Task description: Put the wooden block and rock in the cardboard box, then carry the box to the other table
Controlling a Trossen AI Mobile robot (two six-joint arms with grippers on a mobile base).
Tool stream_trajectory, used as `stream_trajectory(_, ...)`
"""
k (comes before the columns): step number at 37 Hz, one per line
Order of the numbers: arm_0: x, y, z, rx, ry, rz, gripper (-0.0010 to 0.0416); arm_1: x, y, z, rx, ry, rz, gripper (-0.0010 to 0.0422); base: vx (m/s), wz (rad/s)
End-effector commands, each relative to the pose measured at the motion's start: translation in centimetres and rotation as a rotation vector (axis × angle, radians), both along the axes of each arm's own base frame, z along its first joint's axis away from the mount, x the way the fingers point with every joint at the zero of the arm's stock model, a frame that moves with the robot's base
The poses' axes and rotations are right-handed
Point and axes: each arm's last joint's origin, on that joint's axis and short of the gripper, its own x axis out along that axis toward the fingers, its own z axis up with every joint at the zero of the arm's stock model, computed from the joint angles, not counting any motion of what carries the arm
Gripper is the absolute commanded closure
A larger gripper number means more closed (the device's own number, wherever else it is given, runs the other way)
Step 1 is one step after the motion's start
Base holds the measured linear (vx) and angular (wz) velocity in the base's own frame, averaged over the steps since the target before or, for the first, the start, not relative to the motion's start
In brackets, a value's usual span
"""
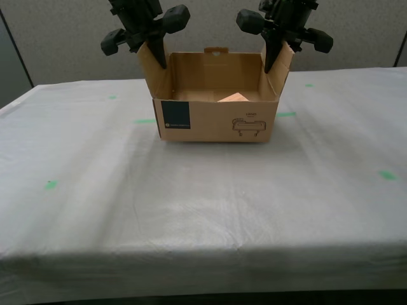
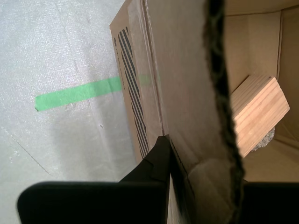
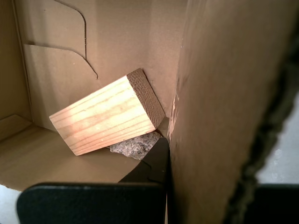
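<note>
Risk noted: thin flaps bending or slipping out of the pinch, tipping the loaded cardboard box (image 1: pixel 216 121).

Clamped shut on opposite upright side flaps: my first claw (image 1: pixel 275 60) at the exterior view's right, my second claw (image 1: pixel 156 57) at its left. Brown corrugated box over the white-clothed desk (image 1: pixel 191 210); inside, wooden block (image 3: pixel 105 116) tilted atop rock (image 3: pixel 135 147), liable to slide.

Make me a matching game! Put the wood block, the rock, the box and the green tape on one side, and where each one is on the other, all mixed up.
Things:
1. light tan wooden block
2. small grey speckled rock
3. brown cardboard box
4. green tape strip

Places:
A. stuck on the white cloth
B. under the block
C. tilted, leaning on the rock
D. flaps pinched by both hands

Pairs: 1-C, 2-B, 3-D, 4-A
</note>
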Motion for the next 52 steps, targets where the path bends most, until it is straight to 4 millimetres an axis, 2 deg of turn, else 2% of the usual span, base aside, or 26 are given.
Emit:
stream_trajectory(1, -0.03, 0.08, 0.09, 0.012, 0.001, 0.005, 0.0405, -0.02, -0.14, 0.1, -0.013, -0.003, -0.012, 0.0412, 0.0, 0.0)
stream_trajectory(32, -0.16, -0.02, 0.06, -0.011, 0.012, -0.001, 0.0405, -0.06, -0.26, 0.07, -0.013, 0.0, -0.011, 0.0405, 0.0, 0.0)
stream_trajectory(52, -0.18, -0.16, 0.07, -0.051, 0.001, -0.016, 0.0405, -0.02, -0.27, 0.08, -0.021, 0.004, 0.012, 0.021, 0.0, 0.0)
